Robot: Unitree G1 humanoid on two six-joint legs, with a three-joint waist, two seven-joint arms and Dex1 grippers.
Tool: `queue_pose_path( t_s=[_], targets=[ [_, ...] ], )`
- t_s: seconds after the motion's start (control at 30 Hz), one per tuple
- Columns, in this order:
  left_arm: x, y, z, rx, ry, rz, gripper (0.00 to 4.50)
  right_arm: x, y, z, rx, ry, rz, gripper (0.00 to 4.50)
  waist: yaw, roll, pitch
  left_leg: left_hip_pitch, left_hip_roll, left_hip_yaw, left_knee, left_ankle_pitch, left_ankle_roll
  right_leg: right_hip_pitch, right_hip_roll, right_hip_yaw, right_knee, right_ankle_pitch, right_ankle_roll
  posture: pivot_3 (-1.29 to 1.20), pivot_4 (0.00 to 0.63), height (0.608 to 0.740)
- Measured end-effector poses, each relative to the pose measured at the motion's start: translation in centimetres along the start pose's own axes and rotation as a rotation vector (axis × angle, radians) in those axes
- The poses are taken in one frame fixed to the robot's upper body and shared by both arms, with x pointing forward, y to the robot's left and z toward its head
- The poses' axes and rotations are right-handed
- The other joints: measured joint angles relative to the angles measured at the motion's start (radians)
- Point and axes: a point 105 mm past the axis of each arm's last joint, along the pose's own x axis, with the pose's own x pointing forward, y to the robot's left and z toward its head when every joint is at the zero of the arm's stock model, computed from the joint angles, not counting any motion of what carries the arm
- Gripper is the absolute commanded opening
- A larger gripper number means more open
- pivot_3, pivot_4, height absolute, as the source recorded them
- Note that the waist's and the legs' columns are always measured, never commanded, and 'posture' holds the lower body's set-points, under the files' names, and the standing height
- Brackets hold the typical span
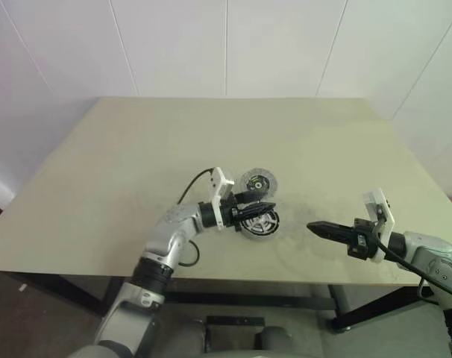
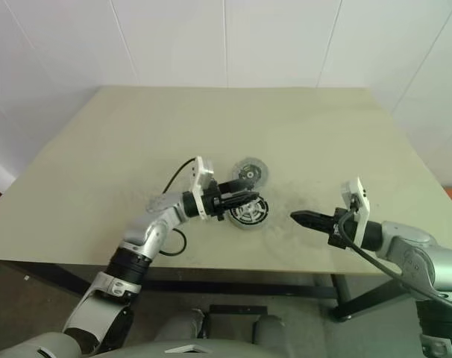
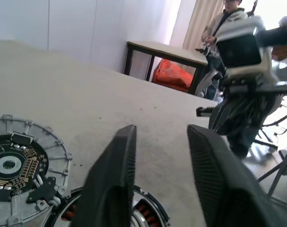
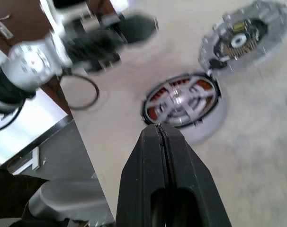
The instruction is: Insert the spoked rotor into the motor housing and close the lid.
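A: Left wrist view: the left gripper (image 3: 160, 184) has its fingers apart with nothing between them, above the motor housing (image 1: 259, 223). The spoked rotor (image 4: 183, 101) seems already seated inside.

B: So the lid (image 1: 257, 181), lying just behind the housing, comes next?

A: I think so. The right gripper (image 1: 315, 227) is pressed together, well to the right. The table (image 1: 121, 149) has much free room.
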Motion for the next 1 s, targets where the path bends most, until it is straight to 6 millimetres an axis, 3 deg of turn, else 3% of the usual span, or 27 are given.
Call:
queue_pose_path(
  t_s=[0.1, 0.27, 0.43, 0.57, 0.87, 1.0],
  targets=[
    [0.2, 0.8, -0.9, 0.067, 0.029, 0.052, 0.03, 0.2, 0.0, 0.0, 0.002, -0.004, -0.003, 0.00, 0.000, 0.000, 0.000, 0.000, 0.000, 0.000, 0.001, 0.000, 0.001, 0.000, 0.000, 0.000, 0.000, 0.000, 0.001, 0.00, 0.000, 0.740],
    [1.0, 2.2, -1.9, 0.173, 0.094, 0.146, 0.03, 0.3, 0.0, 0.0, 0.002, -0.002, -0.005, 0.00, 0.000, 0.000, 0.000, 0.000, 0.000, 0.000, 0.002, -0.001, 0.001, 0.001, 0.000, 0.000, 0.000, 0.001, 0.003, 0.00, 0.000, 0.740],
    [1.8, 1.1, -3.1, 0.158, 0.182, 0.061, 0.03, 0.3, 0.2, -0.1, -0.003, 0.004, -0.008, 0.00, -0.001, 0.000, 0.000, 0.000, -0.001, 0.000, 0.002, -0.001, 0.001, 0.001, 0.000, 0.000, 0.000, 0.002, 0.004, 0.00, 0.000, 0.740],
    [1.0, 0.2, -5.3, 0.133, 0.321, -0.009, 0.03, 0.2, 0.1, -0.4, 0.005, 0.009, -0.016, 0.00, -0.004, 0.000, 0.000, 0.000, 0.000, 0.000, 0.002, -0.001, 0.001, 0.001, 0.001, 0.000, 0.000, 0.002, 0.004, 0.00, 0.000, 0.740],
    [0.9, 0.5, -5.0, 0.136, 0.325, 0.023, 0.03, 0.3, 0.2, -0.4, 0.002, 0.013, -0.014, 0.00, -0.003, 0.001, 0.000, 0.006, 0.001, 0.000, 0.003, -0.001, 0.001, 0.006, 0.001, 0.000, 0.000, 0.001, 0.003, 0.00, 0.000, 0.740],
    [1.5, 0.3, -2.5, 0.064, 0.170, 0.027, 0.03, 0.6, 0.2, -0.4, -0.001, 0.018, -0.006, 0.00, -0.001, 0.001, 0.000, 0.004, 0.001, 0.000, 0.003, -0.001, 0.001, 0.006, 0.000, 0.000, 0.000, 0.001, 0.003, 0.00, 0.000, 0.740]
  ],
)
